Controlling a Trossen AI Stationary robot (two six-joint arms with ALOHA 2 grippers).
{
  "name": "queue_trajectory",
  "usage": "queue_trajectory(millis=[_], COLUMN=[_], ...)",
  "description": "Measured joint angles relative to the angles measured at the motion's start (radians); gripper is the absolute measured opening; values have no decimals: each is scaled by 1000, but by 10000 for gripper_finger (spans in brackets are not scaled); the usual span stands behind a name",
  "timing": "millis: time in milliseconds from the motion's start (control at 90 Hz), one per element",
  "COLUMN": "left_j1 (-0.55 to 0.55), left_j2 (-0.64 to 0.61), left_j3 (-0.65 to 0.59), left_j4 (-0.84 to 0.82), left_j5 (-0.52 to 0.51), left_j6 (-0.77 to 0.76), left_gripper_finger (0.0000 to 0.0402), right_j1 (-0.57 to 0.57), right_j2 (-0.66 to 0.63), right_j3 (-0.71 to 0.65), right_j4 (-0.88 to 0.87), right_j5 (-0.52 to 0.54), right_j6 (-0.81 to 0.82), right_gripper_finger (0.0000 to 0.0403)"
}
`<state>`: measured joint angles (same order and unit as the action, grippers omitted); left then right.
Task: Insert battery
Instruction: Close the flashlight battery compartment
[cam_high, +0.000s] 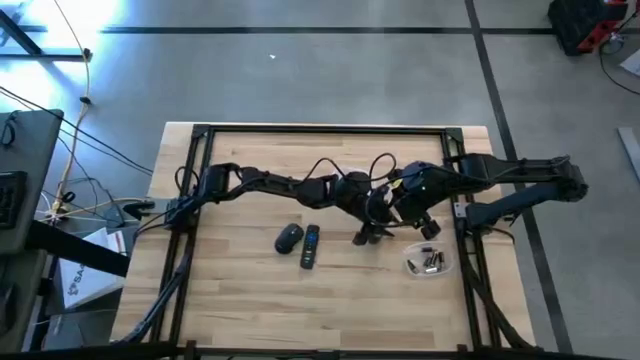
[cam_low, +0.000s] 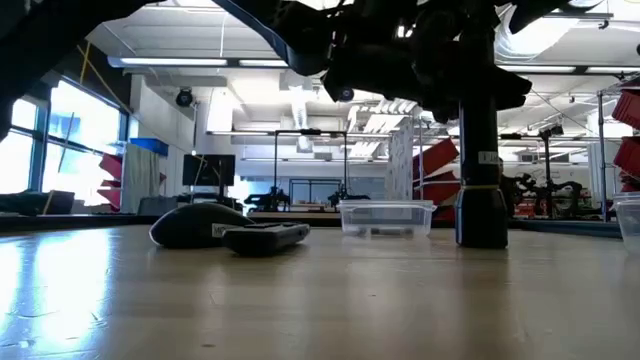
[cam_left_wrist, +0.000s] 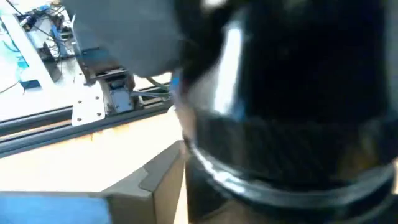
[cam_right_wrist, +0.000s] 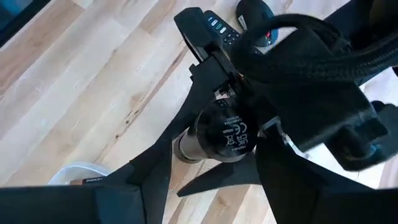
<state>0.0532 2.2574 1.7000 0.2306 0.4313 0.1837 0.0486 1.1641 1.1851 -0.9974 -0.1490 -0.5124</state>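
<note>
A black flashlight (cam_low: 480, 190) stands upright on its base on the wooden table; the right wrist view looks down on its round labelled end (cam_right_wrist: 229, 134). My left gripper (cam_high: 378, 212) reaches in from the table's left and is at the flashlight's upper part. My right gripper (cam_right_wrist: 214, 186) hovers open just right of it, one finger to each side, touching nothing that I can see. Batteries (cam_high: 432, 262) lie in a clear tub near the right. My left gripper is shut on the flashlight's upper part (cam_right_wrist: 214, 102), coming in from the table's left and above. Its own body and cables hide the fingertips, so the kind of hold does not show. The flashlight stays upright with its base on the table.
A black remote (cam_high: 311, 246) and a dark mouse (cam_high: 289, 237) lie left of the flashlight. The clear tub (cam_low: 386, 217) sits toward the near right. Black frame rails (cam_high: 190, 250) run along the table's sides. Bare wood fills the near left.
</note>
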Motion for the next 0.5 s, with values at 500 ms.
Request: queue_trajectory(millis=[500], left_j1=[1], left_j2=[-61], left_j3=[-2], left_j4=[-152], left_j5=[-10], left_j6=[-15], left_gripper_finger=[230], right_j1=[0], right_j2=[0], right_j3=[1], right_j4=[1], right_j5=[-1], right_j6=[0], right_gripper_finger=[197])
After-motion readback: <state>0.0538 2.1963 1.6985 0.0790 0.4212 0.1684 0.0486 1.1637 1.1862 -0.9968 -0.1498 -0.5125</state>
